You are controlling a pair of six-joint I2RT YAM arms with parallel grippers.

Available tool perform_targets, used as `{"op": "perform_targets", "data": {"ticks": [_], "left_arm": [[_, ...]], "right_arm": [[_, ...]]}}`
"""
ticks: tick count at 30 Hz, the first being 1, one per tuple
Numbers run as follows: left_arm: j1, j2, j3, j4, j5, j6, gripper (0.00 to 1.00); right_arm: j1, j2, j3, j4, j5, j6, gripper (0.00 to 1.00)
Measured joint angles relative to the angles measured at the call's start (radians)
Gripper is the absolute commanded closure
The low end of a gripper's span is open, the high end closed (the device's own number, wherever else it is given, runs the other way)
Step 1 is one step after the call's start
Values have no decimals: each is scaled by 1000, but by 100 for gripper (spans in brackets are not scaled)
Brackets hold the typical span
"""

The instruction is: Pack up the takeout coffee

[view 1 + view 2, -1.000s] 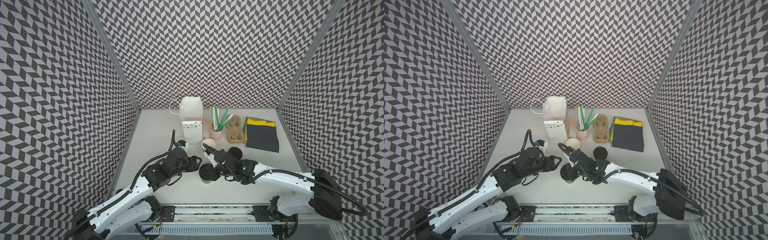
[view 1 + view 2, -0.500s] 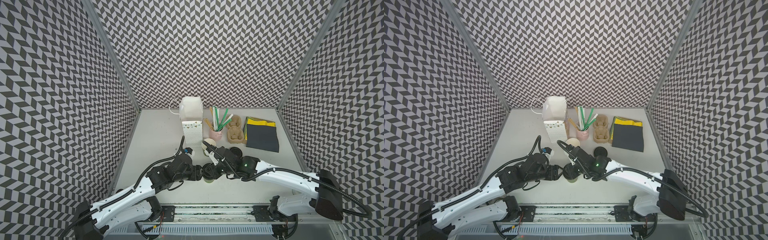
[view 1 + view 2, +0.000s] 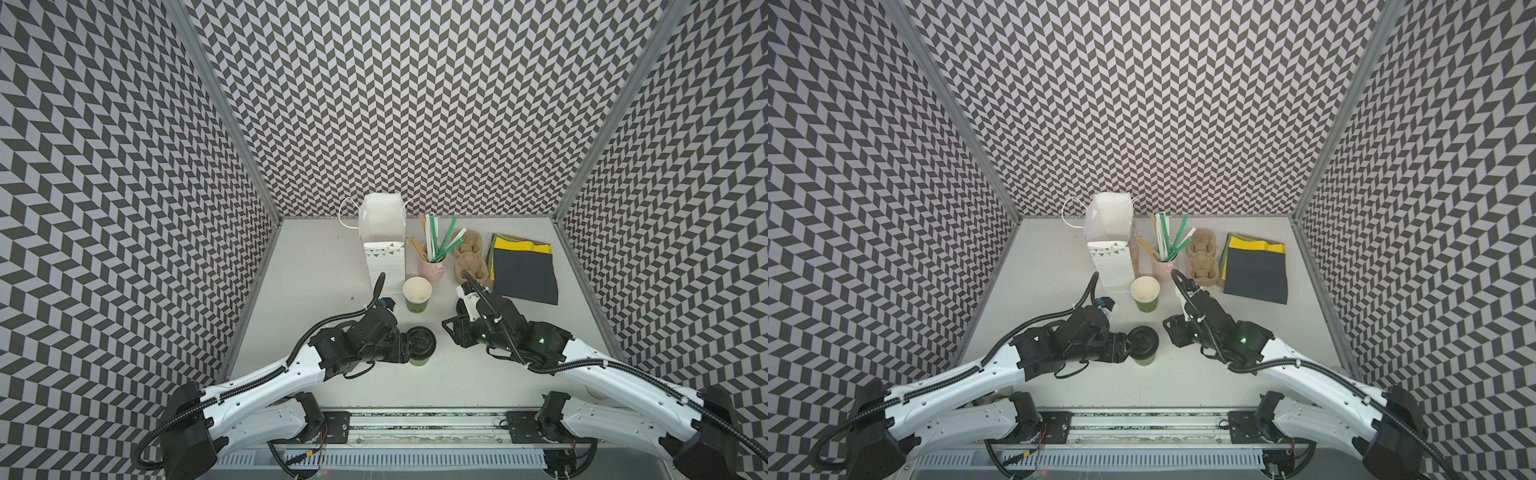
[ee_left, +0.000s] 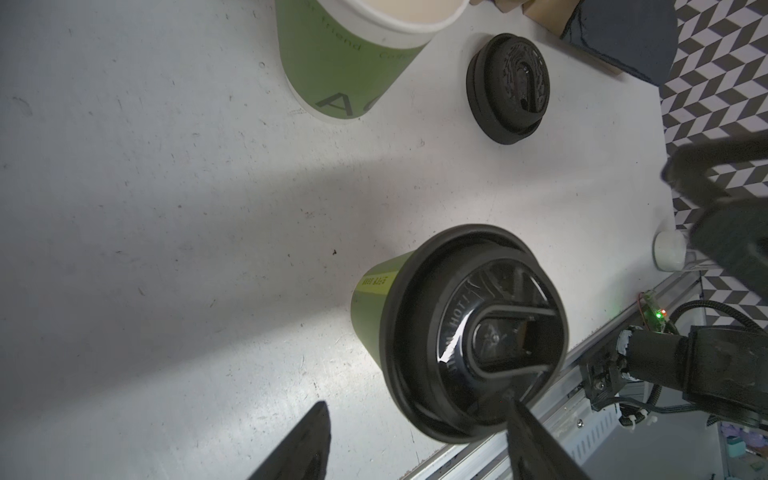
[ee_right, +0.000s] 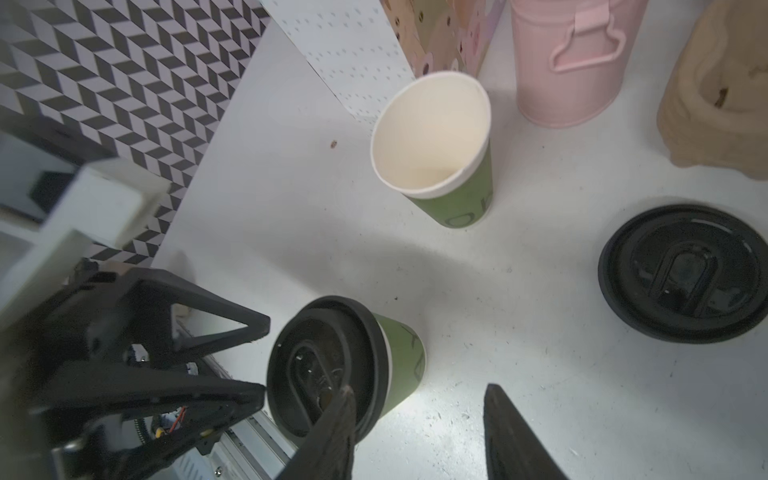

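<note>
The takeout coffee (image 3: pixel 420 348) was seen upright on the table (image 3: pixel 316 266), its black lid already seated on the rim, nothing visibly lifted in either wrist view. Capping was judged done. Packing was judged not started: the cup was not yet in any carrier or bag.

All places are given relative to the lidded cup. The left gripper (image 4: pixel 419 444) was at the cup, jaws spread, one finger (image 4: pixel 536 440) at the lid's edge and the other apart from the cup on bare table; no pinch was shown, and contact at the lid edge could not be confirmed. The right gripper (image 5: pixel 419 432) was placed off to the cup's side, near but not touching, jaws spread and empty.

The lidless twin cup (image 3: pixel 417 294) was standing just behind the lidded cup. A spare lid (image 5: pixel 683 272) was lying flat farther to the side. The pink cup of straws (image 3: pixel 432 262) and the white patterned paper bag (image 3: pixel 384 262) were behind it, well apart. The pulp cup carrier (image 3: pixel 469 259) and folded cloths (image 3: pixel 523 266) were behind and to the side.

Left to do, as judged: cup gripped, moved into carrier or bag. Which one was meant could not be told.
</note>
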Motion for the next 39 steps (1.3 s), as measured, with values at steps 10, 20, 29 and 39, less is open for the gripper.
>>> {"op": "perform_targets", "data": {"ticks": [10, 20, 29, 39], "left_arm": [[0, 25, -12, 11, -3, 7, 31], [0, 19, -60, 104, 8, 2, 31], [0, 2, -103, 167, 24, -16, 31], [-7, -1, -143, 224, 36, -34, 32]], "right_arm": [[-8, 31, -95, 105, -99, 9, 49], [-10, 83, -97, 181, -157, 0, 49], [-45, 124, -97, 206, -178, -10, 50], [-47, 175, -91, 248, -174, -15, 54]]}}
